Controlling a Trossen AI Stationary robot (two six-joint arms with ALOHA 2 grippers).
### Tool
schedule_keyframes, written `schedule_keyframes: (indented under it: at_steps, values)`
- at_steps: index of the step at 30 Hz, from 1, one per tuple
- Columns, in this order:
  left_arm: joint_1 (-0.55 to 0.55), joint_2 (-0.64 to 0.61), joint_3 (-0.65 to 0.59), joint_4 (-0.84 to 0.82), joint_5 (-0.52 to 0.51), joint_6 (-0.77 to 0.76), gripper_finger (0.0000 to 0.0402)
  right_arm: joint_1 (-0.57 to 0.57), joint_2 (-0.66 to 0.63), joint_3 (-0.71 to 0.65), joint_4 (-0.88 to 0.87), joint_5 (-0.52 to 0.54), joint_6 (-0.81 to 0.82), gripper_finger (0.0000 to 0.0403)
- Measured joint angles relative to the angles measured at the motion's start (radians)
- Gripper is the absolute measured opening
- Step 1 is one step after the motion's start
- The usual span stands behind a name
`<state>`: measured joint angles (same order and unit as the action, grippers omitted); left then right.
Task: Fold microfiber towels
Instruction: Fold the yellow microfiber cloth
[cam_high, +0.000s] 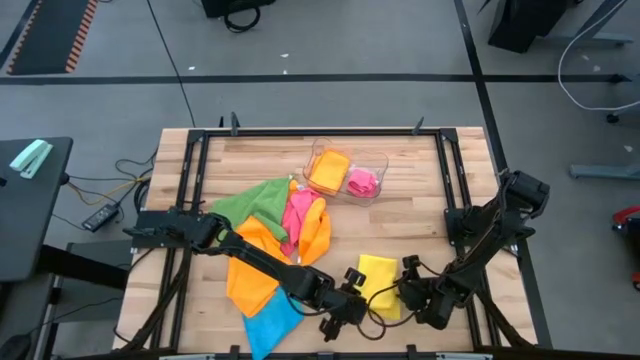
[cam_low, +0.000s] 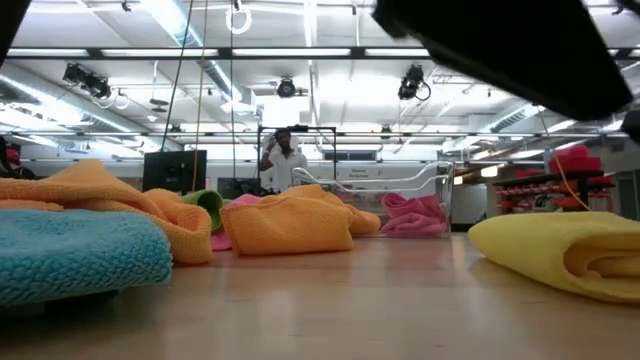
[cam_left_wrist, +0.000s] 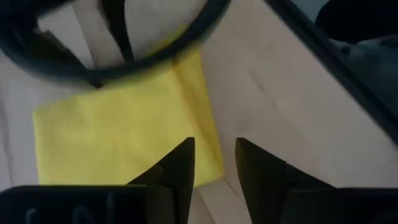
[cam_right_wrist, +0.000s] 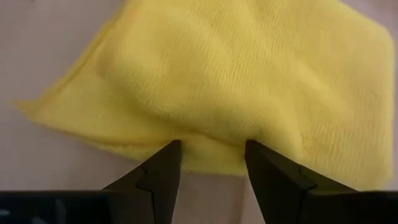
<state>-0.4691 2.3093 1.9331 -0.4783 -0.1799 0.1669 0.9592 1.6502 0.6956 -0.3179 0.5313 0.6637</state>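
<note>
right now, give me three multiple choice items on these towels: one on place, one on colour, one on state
1. Where does the yellow towel lie?
A. in the clear tray
B. on the table between the two pincers
C. under the green towel

2. What colours are the towels in the clear tray?
A. orange and pink
B. blue and green
C. yellow and blue

3. What state is the yellow towel in?
A. spread flat in one layer
B. folded
C. hanging from a pincer

Answers:
1 B, it lies on the table between the left pincer and the right pincer.
2 A, an orange towel and a pink towel sit inside.
3 B, the low view shows stacked layers.
</note>
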Motion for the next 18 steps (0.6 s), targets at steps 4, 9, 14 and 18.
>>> schedule_keyframes:
  at_steps: [4, 9, 14, 18]
  values:
    - [-0.025, -0.030, -0.001, -0.078, -0.001, -0.001, 0.0113, -0.055, 0.046, 0.004, 0.100, 0.044, -0.022, 0.0188]
    - [-0.056, -0.057, 0.000, -0.105, -0.007, -0.001, 0.0106, -0.144, 0.075, 0.000, 0.278, 0.099, -0.127, 0.0188]
    - [-0.067, -0.058, -0.001, -0.097, -0.025, -0.062, 0.0106, -0.238, 0.096, 0.003, 0.414, 0.067, -0.161, 0.0188]
    - [-0.060, -0.056, -0.001, -0.090, -0.055, -0.166, 0.0107, -0.248, 0.025, 0.018, 0.346, 0.005, -0.140, 0.0188]
